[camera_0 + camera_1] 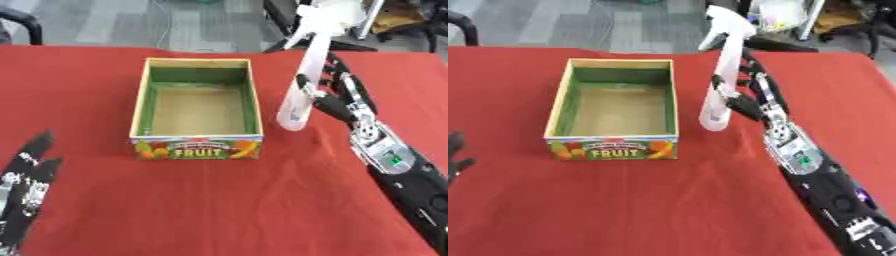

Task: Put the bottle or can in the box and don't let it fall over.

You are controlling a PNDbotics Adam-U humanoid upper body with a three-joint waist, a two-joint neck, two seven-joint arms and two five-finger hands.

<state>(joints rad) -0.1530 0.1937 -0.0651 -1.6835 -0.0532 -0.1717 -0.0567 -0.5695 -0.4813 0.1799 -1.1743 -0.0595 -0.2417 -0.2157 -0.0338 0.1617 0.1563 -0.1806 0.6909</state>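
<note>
Through the head camera I look down on a surface [219, 210] covered in red cloth. Near the middle sits an open cardboard box [198, 148] with green inner walls, a tan floor and the word FRUIT printed on its near side; nothing is inside it. Just to the right of the box, my right hand [337, 102] reaches in from the lower right, its dark fingers [304, 85] open around a tall white spray bottle [301, 100], not yet closed on it. The bottle is upright. The base is close to the cloth beside the box's right wall; I cannot tell whether it touches the cloth. My left hand [26, 172] rests at the lower left edge, fingers straight and relaxed, holding nothing
</note>
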